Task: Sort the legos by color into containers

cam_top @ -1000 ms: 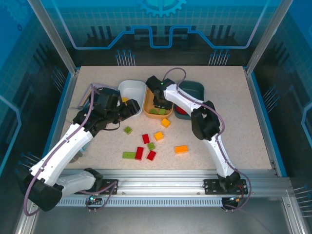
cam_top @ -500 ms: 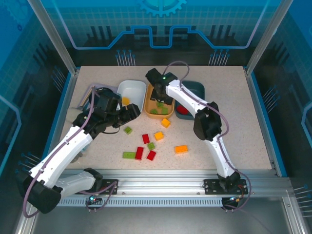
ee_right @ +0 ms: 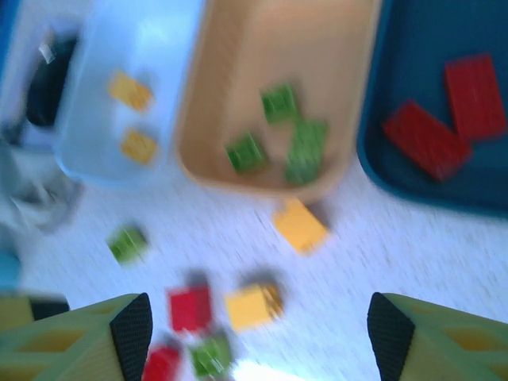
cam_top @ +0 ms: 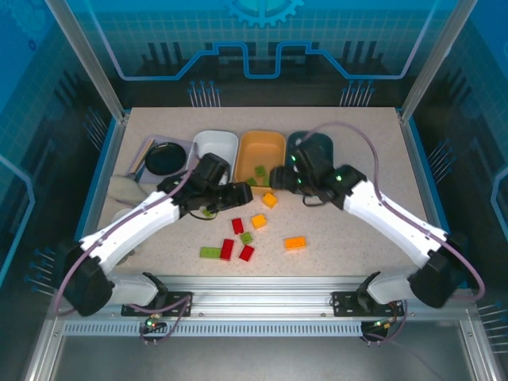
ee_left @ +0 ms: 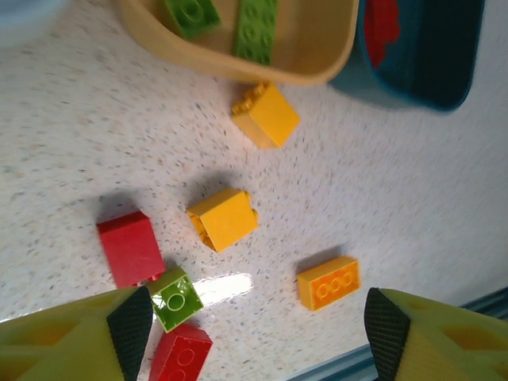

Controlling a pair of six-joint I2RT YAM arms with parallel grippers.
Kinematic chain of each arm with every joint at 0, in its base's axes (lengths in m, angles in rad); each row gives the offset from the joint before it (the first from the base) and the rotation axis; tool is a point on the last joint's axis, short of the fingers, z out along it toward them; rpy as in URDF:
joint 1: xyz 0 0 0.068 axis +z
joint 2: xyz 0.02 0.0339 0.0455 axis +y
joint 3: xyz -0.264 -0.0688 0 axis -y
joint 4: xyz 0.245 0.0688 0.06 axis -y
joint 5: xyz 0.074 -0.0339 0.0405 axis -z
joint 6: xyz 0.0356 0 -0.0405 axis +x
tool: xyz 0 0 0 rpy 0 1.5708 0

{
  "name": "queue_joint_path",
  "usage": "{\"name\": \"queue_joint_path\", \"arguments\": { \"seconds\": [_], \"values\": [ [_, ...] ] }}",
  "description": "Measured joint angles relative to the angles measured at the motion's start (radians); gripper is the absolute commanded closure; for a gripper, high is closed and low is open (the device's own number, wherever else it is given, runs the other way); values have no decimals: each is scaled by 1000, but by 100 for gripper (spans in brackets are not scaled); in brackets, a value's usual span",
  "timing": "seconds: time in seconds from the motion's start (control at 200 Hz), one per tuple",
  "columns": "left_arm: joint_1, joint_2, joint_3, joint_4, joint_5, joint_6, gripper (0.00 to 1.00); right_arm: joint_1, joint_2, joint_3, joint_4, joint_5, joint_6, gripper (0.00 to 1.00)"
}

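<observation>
On the bench (cam_top: 373, 159), the orange tub (ee_right: 278, 48) is holding three green bricks (ee_right: 305, 155), the white tub (ee_right: 151, 48) left of it two yellow bricks (ee_right: 131, 91), and the teal tub (ee_right: 413, 48) right of it two red bricks (ee_right: 429, 139). About nine small studded loose bricks (cam_top: 294, 243) are still lying in front of the orange tub, with the left gripper (ee_left: 258, 321) and right gripper (ee_right: 258, 325) hovering over them, fingers apart and empty.
</observation>
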Motion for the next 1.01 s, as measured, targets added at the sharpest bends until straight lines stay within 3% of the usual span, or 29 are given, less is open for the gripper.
{"name": "queue_joint_path", "arguments": {
  "seconds": [0.18,0.245,0.415,0.86,1.005],
  "values": [
    [-110,238,77,45,-63,107,21,-54,-255,-344,17,-114,-37,9],
    [-121,311,104,54,-84,140,13,-79,-343,-393,10,-139,-36,8],
    [-123,461,180,61,-145,177,12,-103,-494,-424,-3,-169,-29,7],
    [-123,650,346,80,-254,191,18,-153,-542,-425,-54,-199,-11,7],
    [-123,681,361,85,-279,191,25,-187,-537,-425,-62,-224,-15,7]
  ]
}}
